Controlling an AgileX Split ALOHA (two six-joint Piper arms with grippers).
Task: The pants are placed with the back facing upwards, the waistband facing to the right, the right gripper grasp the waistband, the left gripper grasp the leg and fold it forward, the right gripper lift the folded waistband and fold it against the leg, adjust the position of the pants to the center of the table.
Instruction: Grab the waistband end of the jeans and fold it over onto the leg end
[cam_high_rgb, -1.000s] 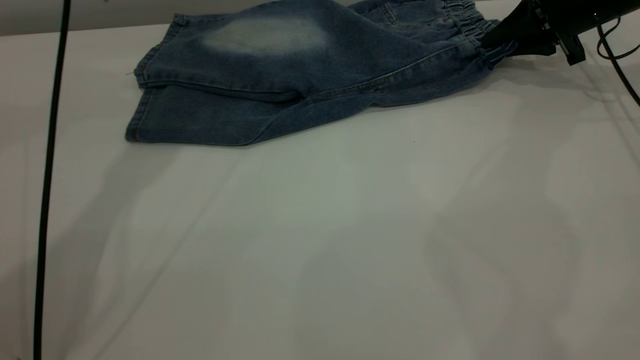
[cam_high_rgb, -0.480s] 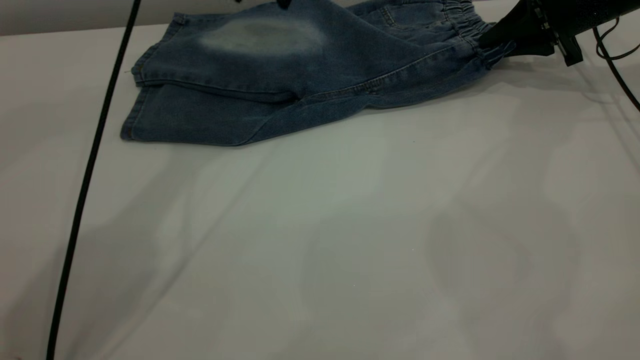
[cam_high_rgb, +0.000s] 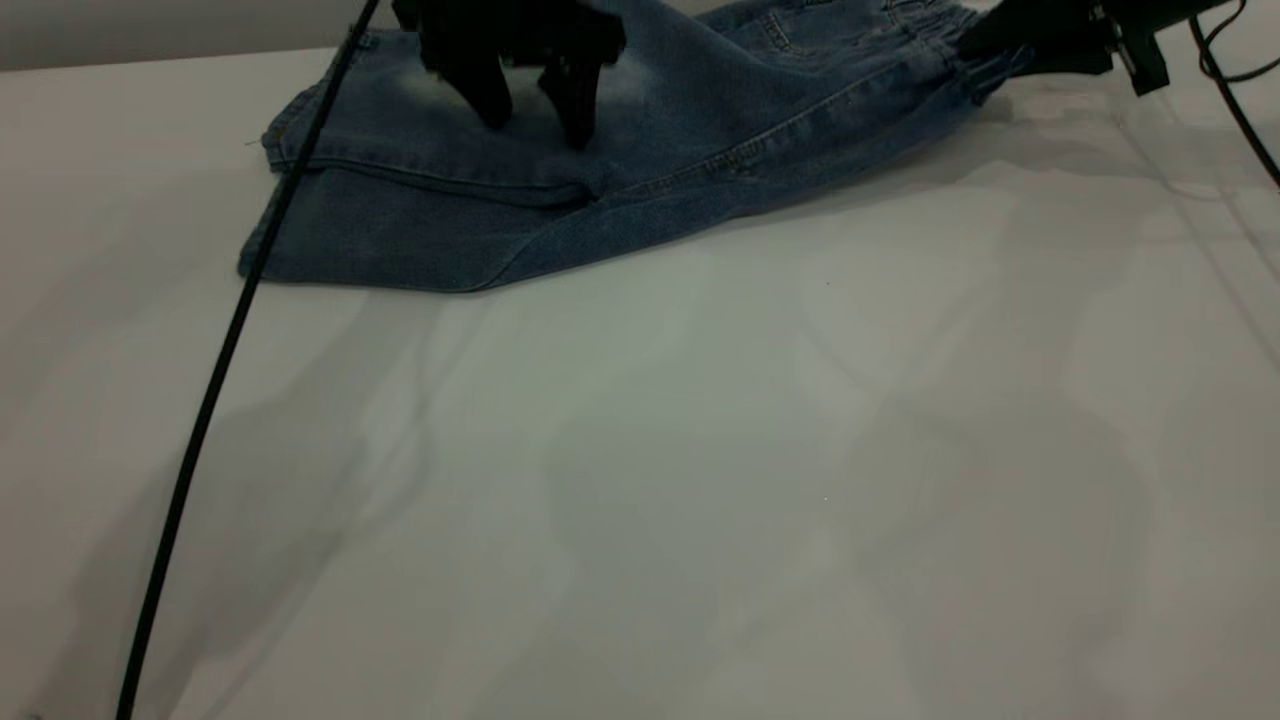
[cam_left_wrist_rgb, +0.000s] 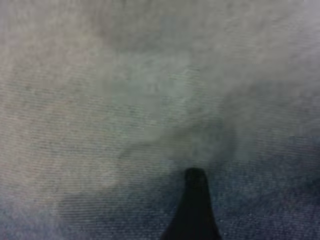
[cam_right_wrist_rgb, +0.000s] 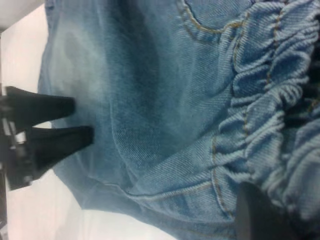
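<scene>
The pants (cam_high_rgb: 600, 170) lie on the counter (cam_high_rgb: 700, 450), at its far edge. The left gripper (cam_high_rgb: 535, 110) stands on the pants' leg, left of the waistband (cam_high_rgb: 935, 45). The right gripper (cam_high_rgb: 985, 45) is at the waistband, at the pants' right end. A cable (cam_high_rgb: 230, 330) crosses the pants' left end.

A lab bench — bare white table (cam_high_rgb: 700, 480), trailing cable (cam_high_rgb: 200, 420).

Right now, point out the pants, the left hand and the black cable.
pants (cam_high_rgb: 700, 120), exterior view, seat fabric.
left hand (cam_high_rgb: 530, 115), exterior view, between its fingertips.
black cable (cam_high_rgb: 215, 380), exterior view, mid-length over the table.
</scene>
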